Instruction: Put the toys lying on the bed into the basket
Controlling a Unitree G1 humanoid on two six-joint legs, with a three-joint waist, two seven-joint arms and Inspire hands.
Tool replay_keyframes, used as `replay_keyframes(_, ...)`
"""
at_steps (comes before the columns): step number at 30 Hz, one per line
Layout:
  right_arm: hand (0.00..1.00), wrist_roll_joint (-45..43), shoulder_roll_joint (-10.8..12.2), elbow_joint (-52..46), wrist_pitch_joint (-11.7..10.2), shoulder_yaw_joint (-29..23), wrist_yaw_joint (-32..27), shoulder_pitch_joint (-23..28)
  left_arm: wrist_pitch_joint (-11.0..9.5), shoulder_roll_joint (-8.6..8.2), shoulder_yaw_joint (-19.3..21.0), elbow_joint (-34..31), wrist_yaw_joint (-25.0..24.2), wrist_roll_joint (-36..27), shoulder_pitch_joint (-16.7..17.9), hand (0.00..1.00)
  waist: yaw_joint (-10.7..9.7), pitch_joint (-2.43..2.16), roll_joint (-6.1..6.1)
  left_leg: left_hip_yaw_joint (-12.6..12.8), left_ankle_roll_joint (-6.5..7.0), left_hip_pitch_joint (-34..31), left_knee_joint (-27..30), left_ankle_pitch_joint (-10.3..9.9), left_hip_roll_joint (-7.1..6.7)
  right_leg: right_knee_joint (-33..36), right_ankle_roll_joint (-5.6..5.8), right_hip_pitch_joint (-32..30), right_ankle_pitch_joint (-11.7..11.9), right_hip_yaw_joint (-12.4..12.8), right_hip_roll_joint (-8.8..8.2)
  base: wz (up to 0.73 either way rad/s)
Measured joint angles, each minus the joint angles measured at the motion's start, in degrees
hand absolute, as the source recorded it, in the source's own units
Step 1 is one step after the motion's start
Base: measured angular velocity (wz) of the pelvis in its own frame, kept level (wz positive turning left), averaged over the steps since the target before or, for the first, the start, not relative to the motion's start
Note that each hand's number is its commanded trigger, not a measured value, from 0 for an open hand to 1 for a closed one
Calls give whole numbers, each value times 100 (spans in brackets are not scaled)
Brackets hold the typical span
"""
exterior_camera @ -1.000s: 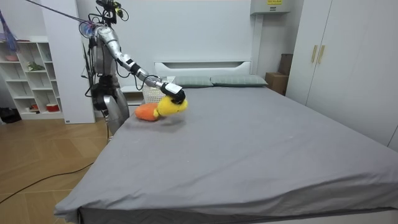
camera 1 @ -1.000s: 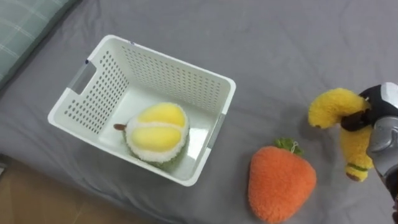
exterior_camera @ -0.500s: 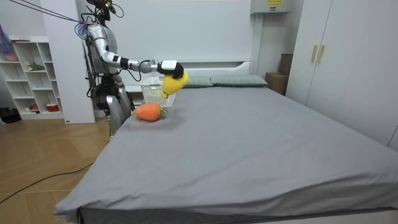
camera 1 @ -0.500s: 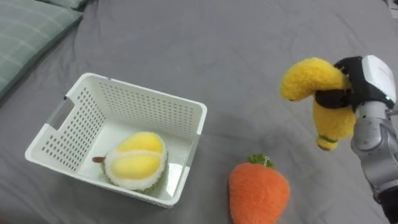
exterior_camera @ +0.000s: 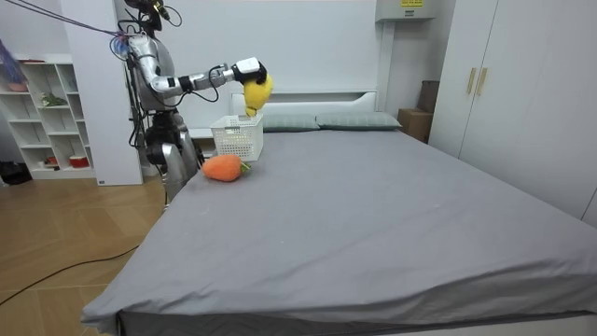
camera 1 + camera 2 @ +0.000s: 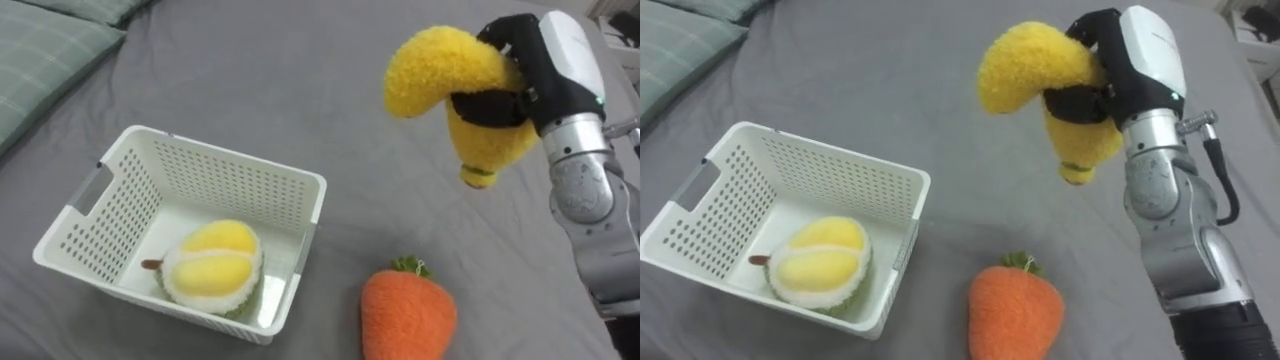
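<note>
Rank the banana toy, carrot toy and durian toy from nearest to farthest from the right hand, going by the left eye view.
1. Banana toy: in the right hand itself, fingers curled round it.
2. Carrot toy: on the bed, below the hand.
3. Durian toy: in the white basket, far left.

**A plain white bedroom**

A wide bed [image 5: 373,215] under a smooth grey sheet takes up most of the room. Its white headboard [image 5: 303,97] stands against a bare white wall [image 5: 308,42]. Grey-green pillows [image 5: 359,120] lie at the head. On the room view's right stands a white wardrobe [image 5: 522,84] with pale handles. On its left is an open white shelf [image 5: 42,117] holding small items. The floor [image 5: 65,252] is light wood laid in herringbone. The light is soft and even.
</note>
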Motion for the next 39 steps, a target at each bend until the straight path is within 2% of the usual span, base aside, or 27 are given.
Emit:
replay_keyframes(2,100,3,58,-132,-5,19,146,-1,2,-58,-1,-105,0,166,-7,0,18,-1,1,-30,-1,8,2,0,0,1,0,23,0,-38,-1,7)
replay_keyframes(5,100,35,203,-160,41,27,368,-3,2,-169,-1,-124,0,206,-44,0,152,13,22,-41,-3,58,-3,-2,1,0,0,77,0,-64,3,1)
replay_keyframes(8,100,-48,505,-160,168,154,476,-3,8,-245,-12,-86,-1,223,-104,0,313,21,35,-42,-12,99,-13,-11,11,1,2,101,-2,-26,15,-3)
replay_keyframes(14,100,-46,654,-201,385,505,816,-5,64,-256,-2,-80,-33,338,-122,0,461,19,31,-122,-12,70,-11,-12,3,9,6,116,-5,-111,5,7)
replay_keyframes(16,100,-10,810,-204,515,667,942,-39,71,-256,-6,-42,-33,327,-138,0,506,16,24,-171,-12,82,-9,-11,0,13,15,158,-10,-133,5,11)
replay_keyframes(22,100,-23,1351,-204,620,983,1284,-172,117,-274,-19,39,-35,341,-278,0,681,16,24,-208,-12,61,-10,-11,-5,10,23,144,-16,-136,4,3)
replay_keyframes(27,98,-22,1582,-203,654,1113,1294,-377,144,-305,-7,-9,-36,511,-312,0,911,14,21,-232,-10,26,-8,-12,-14,9,27,104,-19,-164,-3,2)
replay_keyframes(28,78,-21,1603,-204,656,1183,1307,-407,158,-311,-9,-43,-36,580,-326,0,932,12,18,-258,-10,14,-5,-11,-16,7,28,105,-19,-230,-10,9)
replay_keyframes(31,67,-20,1662,-203,690,1238,1362,-407,160,-313,1,-41,-36,748,-385,0,1073,7,-4,-291,-9,-2,0,-10,-21,7,30,106,-20,-274,-15,8)
replay_keyframes(32,67,-19,1670,-203,697,1240,1368,-407,160,-313,5,-33,-37,749,-393,0,1093,8,-9,-303,-9,-7,0,-10,-25,6,33,108,-22,-282,-18,8)
replay_keyframes(34,54,-12,1705,-202,710,1254,1420,-413,161,-317,16,21,-37,749,-414,0,1123,8,-28,-355,-4,-15,1,-7,-55,6,58,116,-47,-288,-43,9)
replay_keyframes(35,9,-4,1707,-194,715,1294,1421,-415,161,-316,40,19,-38,749,-420,0,1158,16,-41,-355,-3,-15,-1,-7,-61,5,60,114,-51,-291,-48,0)
replay_keyframes(36,0,9,1706,-190,732,1329,1422,-416,162,-317,57,19,-38,757,-426,0,1179,19,-51,-356,-3,-15,-4,-7,-63,4,61,115,-51,-284,-49,0)
replay_keyframes(39,0,34,1714,-181,758,1448,1544,-416,165,-318,139,18,-46,850,-461,0,1278,35,-111,-363,-1,-15,-6,-8,-65,-1,62,118,-52,-282,-49,0)
